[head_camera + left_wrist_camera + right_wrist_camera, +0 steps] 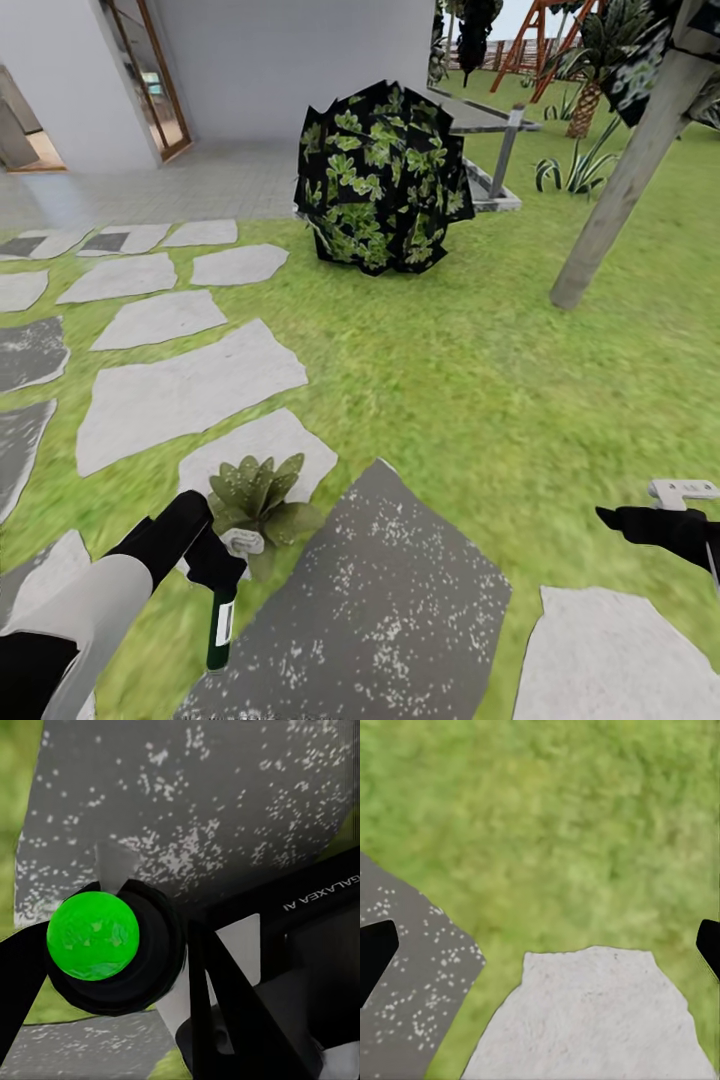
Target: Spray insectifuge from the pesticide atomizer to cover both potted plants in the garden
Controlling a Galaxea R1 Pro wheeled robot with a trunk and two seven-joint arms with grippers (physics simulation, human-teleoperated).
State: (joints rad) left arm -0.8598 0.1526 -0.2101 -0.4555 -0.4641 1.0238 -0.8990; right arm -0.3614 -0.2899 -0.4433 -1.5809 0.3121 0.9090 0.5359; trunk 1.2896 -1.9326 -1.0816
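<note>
Nearest us, our left hand (pixel 222 572) gripped the pesticide atomizer (pixel 221 625) over a dark stepping stone (pixel 380 610), near a potted plant (pixel 258 495), our right hand (pixel 625 520) hung open and empty over the lawn (pixel 480 380), a dark shrub (pixel 382 180) beyond.

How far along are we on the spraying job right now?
Done: the pesticide atomizer is picked up, gripped by the left gripper. In hand: the green atomizer is held near one potted plant, between the stepping stones; no spray shows, so coverage cannot be judged. Left: finish this plant, then find and spray the second one. The right gripper hovers open over the lawn, holding nothing.
</note>
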